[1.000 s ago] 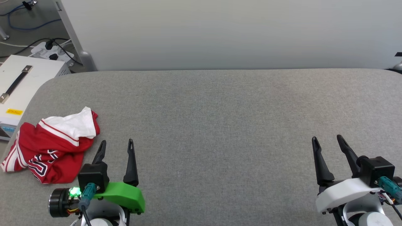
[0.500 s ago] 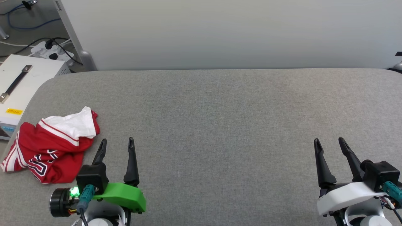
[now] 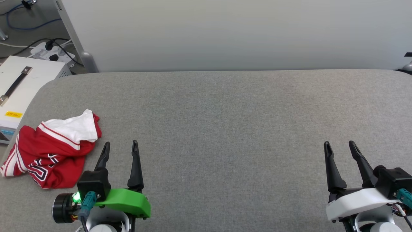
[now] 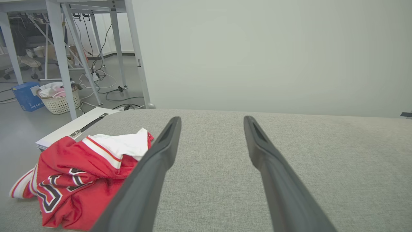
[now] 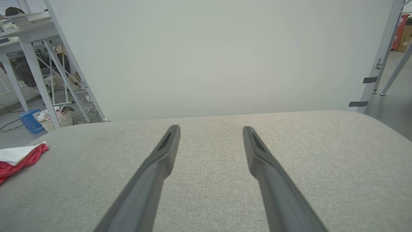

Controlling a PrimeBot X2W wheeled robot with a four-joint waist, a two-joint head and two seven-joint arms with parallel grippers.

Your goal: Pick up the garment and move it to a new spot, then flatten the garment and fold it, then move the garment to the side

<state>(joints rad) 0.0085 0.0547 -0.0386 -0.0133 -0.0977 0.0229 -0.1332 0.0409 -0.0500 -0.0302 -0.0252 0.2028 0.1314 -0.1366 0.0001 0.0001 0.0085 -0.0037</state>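
The garment [image 3: 53,149] lies crumpled near the left edge of the grey padded table [image 3: 225,112]: red cloth, a white sleeve on top, black white-outlined lettering at the front. The left wrist view has the garment [image 4: 77,174] at lower left; the right wrist view catches a corner of the garment [image 5: 19,158] at the far left. My left gripper [image 3: 120,144] stands open just right of the garment, nothing between its fingers. At the lower right my right gripper [image 3: 339,143] is open and empty, far from the cloth.
A white case with a black handle [image 3: 19,87] sits off the table's left edge, with cables and a power strip [image 3: 53,51] behind it. A pale wall panel [image 3: 225,32] stands along the table's far edge. A laundry basket [image 4: 59,98] sits on the floor.
The right gripper has drifted slightly right and down in the head view. The left gripper has barely shifted. The garment lies as before.
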